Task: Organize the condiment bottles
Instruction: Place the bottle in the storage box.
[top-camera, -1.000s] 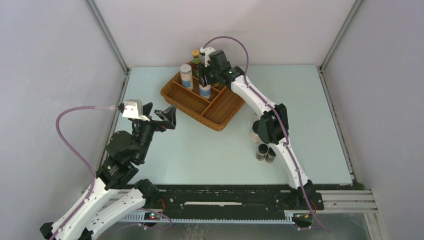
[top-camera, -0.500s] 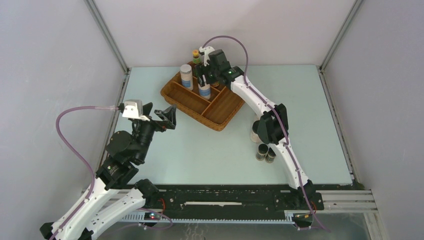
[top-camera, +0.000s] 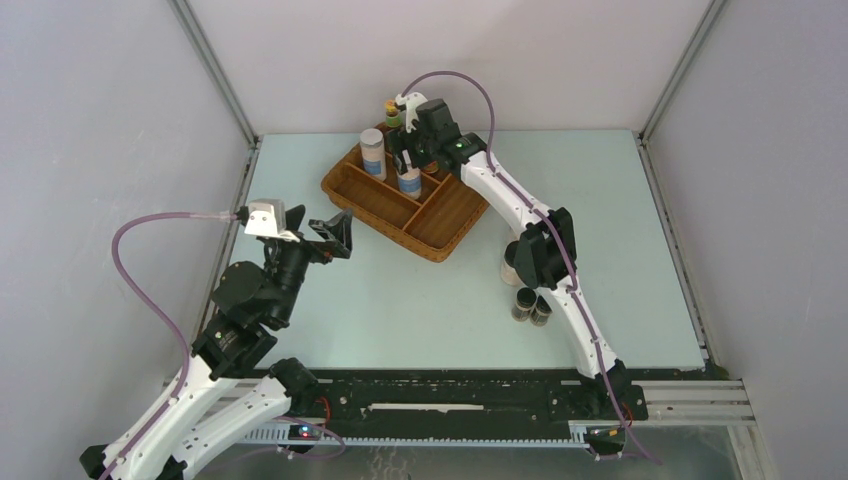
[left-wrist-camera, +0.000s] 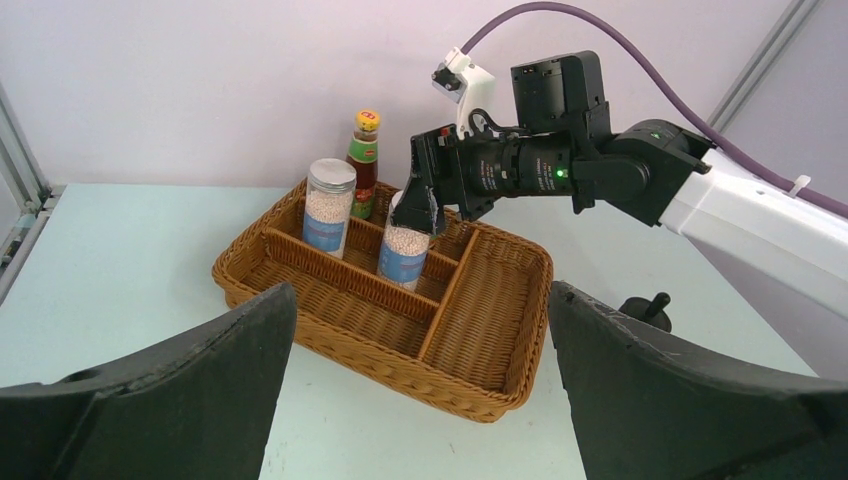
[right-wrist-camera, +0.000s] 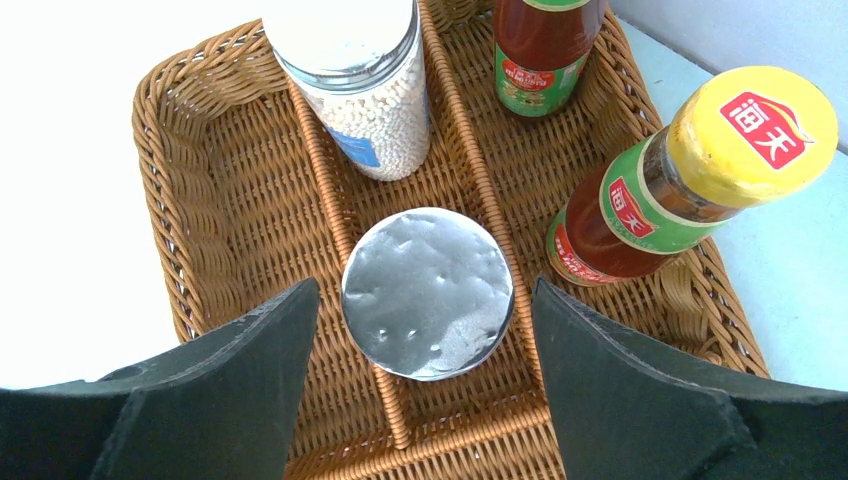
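Note:
Two silver-lidded, blue-labelled jars stand in the wicker tray: one at the back, the other right under my right gripper. Its jaws are open, with a gap on each side of the lid. In the top view the right gripper hangs over that jar. Two red-brown sauce bottles stand in the tray's back compartment. Two dark vials stand on the table by the right arm, and a beige shaker is half hidden behind it. My left gripper is open and empty.
The tray has a long front compartment and a right compartment with nothing in them. The enclosure walls and metal frame posts close in the table on the left, right and back. The right arm reaches across the table's middle to the tray.
The right gripper has opened off the nearer jar and shifted slightly back and left; the jar's lid now shows below it. The left arm has not moved.

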